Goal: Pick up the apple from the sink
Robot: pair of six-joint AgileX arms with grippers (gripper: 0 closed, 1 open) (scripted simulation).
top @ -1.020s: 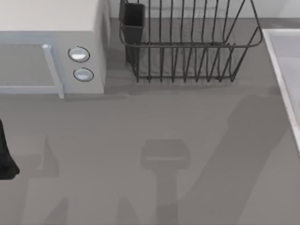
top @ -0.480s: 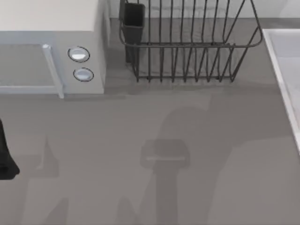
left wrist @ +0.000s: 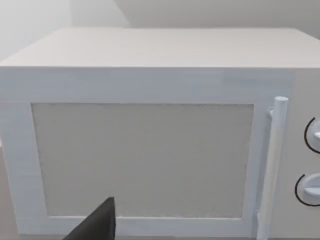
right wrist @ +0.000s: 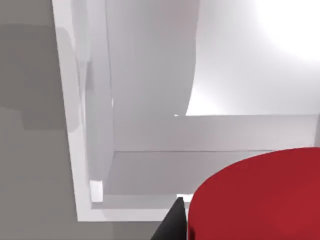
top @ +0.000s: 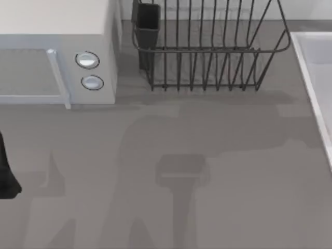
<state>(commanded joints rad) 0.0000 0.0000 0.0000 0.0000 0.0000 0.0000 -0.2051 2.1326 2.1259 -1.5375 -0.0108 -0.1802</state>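
microwave point(top: 57, 52) top-left | dish rack point(top: 207, 46) top-centre | table point(top: 207, 181) grey

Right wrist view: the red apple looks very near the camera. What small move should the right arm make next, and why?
Probably a short, slow move, gentle around the smooth bright red rounded apple. It shows against the light grey-white rectangular sink, very close beneath the wrist camera, beside a dark finger of the right gripper. Whether the jaws already straddle it cannot be told, so ease the arm rather than snatch.
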